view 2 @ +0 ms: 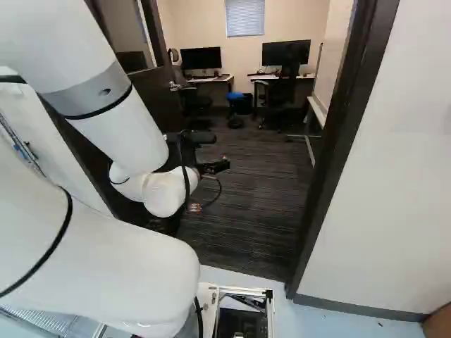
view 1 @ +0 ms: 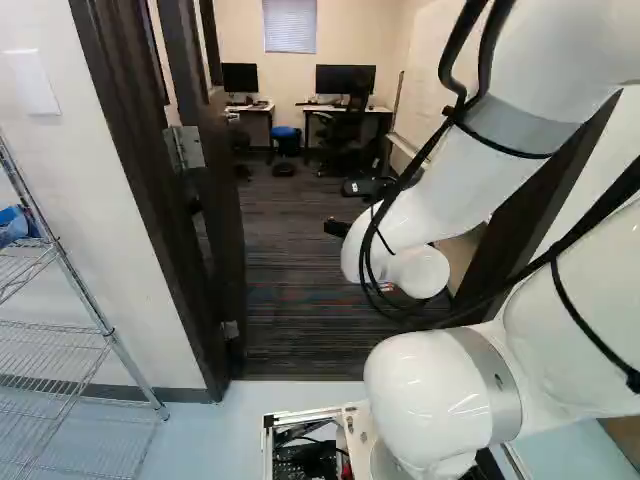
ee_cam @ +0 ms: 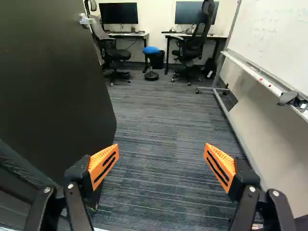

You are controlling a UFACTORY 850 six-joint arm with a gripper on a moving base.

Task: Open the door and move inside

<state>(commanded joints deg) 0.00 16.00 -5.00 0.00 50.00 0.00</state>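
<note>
White board (ee_cam: 274,55) bears handwriting (ee_cam: 264,30) too faint to read; pincer (view 2: 217,167) spread wide apart.

Arm (view 1: 450,185) up off lowest joint (view 1: 430,400), forearm (view 2: 120,130) slanting down and ahead to white wrist (view 2: 168,191). Black cables (view 1: 370,245) strapped along arm, looping loose at wrist. Gripper (view 2: 220,167) pointing ahead, slightly down. Wrist view: gripper (ee_cam: 161,166) spread wide, both fingers well apart, orange pads (ee_cam: 103,166) facing across gap, tips angled inward.
</note>
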